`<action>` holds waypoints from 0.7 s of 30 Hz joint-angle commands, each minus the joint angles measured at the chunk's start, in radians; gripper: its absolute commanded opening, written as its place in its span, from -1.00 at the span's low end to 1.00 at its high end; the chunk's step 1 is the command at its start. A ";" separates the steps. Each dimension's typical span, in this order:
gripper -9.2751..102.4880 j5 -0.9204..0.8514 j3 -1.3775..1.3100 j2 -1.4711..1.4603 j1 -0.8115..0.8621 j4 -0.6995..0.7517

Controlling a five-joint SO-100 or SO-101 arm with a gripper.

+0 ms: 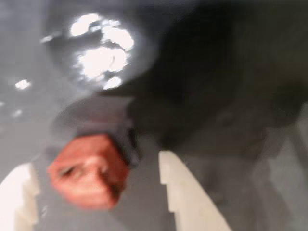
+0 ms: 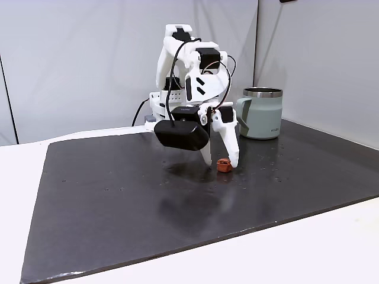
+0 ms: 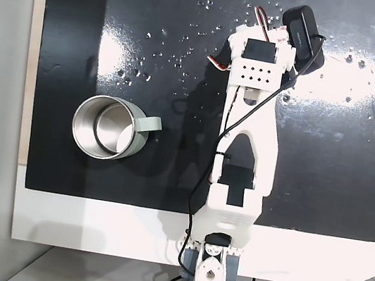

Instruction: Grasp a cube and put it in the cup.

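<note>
Black mat (image 2: 118, 195); gripper (image 2: 222, 161) part open, down around cube (image 2: 223, 165); cup (image 2: 262, 113) at 2 o'clock.

Your arm (image 3: 245, 157) is white printed plastic, with black servo blocks at the joints and thin black cables along the links. A glossy black camera (image 2: 180, 134) is mounted beside the white-fingered gripper (image 2: 222, 160).

one cube (image 2: 223, 165), one cup (image 2: 261, 113)
</note>
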 commanded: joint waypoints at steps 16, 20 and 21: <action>-0.48 -0.002 -0.075 -0.054 -0.046 -0.057; -0.63 -0.003 -0.097 -0.075 -0.043 -0.048; -0.67 -0.005 -0.098 -0.077 -0.041 -0.046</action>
